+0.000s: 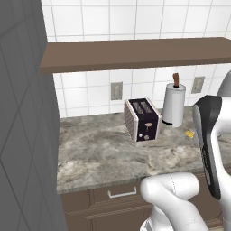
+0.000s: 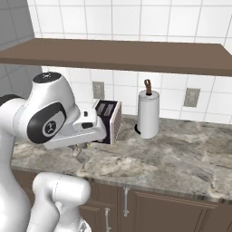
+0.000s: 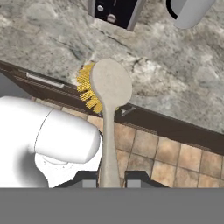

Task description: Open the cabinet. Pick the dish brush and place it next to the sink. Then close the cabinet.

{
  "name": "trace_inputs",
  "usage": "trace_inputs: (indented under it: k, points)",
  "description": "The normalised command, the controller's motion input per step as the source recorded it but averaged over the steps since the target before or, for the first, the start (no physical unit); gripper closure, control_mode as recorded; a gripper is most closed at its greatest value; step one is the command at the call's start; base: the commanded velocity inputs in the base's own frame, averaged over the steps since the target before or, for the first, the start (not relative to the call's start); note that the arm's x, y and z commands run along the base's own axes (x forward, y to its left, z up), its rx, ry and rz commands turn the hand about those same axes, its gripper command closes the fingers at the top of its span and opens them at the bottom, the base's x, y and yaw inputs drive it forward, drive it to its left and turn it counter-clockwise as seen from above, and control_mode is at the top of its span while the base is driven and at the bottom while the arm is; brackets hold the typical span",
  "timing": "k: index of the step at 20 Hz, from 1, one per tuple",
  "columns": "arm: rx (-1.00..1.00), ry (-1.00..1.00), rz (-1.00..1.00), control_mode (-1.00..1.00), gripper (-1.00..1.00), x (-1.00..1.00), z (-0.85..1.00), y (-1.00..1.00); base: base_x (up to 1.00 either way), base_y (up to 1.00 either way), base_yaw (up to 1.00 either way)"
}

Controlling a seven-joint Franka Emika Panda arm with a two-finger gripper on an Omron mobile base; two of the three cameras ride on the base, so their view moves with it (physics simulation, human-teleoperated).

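Note:
In the hand view the dish brush [image 3: 109, 89] stands between my two finger tips, pale cream handle running up to a rounded head with yellow bristles on its left side. My gripper [image 3: 110, 178] is shut on the handle's lower end. The brush hangs over the counter's front edge, above the brown cabinet fronts [image 3: 175, 127] and the tiled floor. A yellow bit of the brush head [image 1: 190, 133] peeks out beside my forearm in the left base view. The lower cabinet doors [image 2: 149, 208] under the counter look shut.
A black and silver toaster [image 1: 141, 119] stands on the marble counter [image 1: 99, 158], with a white paper-towel roll [image 1: 173, 104] on a brown post to its right. A brown shelf [image 1: 135, 52] runs overhead. A tall grey panel [image 1: 22, 135] walls off the left.

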Motion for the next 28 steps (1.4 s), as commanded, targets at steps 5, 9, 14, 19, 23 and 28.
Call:
trace_inputs:
  k: [5, 9, 14, 19, 23, 28]
  points:
    - [0.0, 0.0, -0.01, -1.0, 1.0, 0.0, 0.0, 0.0, 0.0, 0.0, 0.0]
    - [0.0, 0.0, 0.0, -1.0, 1.0, 0.0, 0.0, 0.0, 0.0, 0.0, 0.0]
    - [0.0, 0.0, 0.0, -1.0, 1.0, 0.0, 0.0, 0.0, 0.0, 0.0, 0.0]
    - [0.03, 0.0, 0.0, -1.0, 1.0, 0.0, -0.07, -0.33, 0.0, 0.0, 0.0]
    - [0.03, 0.0, 0.0, 1.0, 1.0, 0.0, -0.04, -0.23, 0.0, -0.2, 0.0]
    - [0.0, 0.0, 0.0, 1.0, 1.0, 0.0, 0.0, 0.0, 0.0, -0.48, 0.0]
